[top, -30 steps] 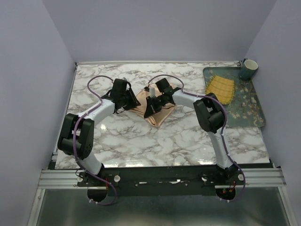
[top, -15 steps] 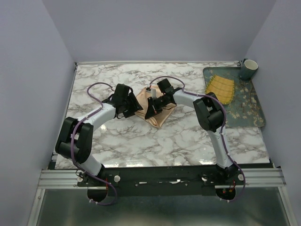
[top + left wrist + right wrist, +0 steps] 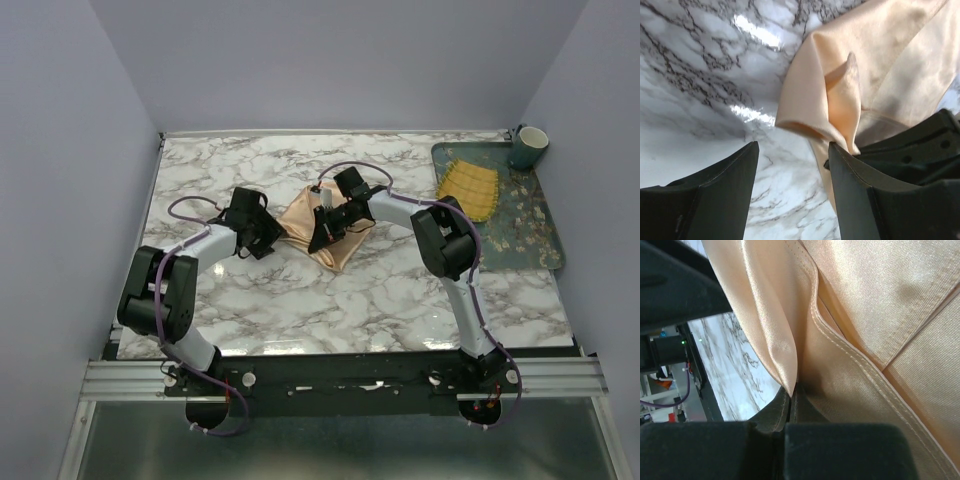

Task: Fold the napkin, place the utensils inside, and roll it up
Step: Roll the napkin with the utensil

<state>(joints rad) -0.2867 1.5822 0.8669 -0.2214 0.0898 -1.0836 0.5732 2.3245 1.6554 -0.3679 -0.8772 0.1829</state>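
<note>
While the R gripper (image 3: 791, 396) is clamped on a fold of the napkin (image 3: 338, 250), you see the L gripper (image 3: 792, 150) spread wide w/ nothing in it, a raised cloth corner just beyond its tips. Napkin lies crumpled approx. mid-table on the marble top (image 3: 400, 290), betw. both grippers.

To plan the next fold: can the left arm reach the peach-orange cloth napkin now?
Probably yes: the open left gripper faces a raised fold of the peach-orange cloth napkin, nothing between them.
</note>
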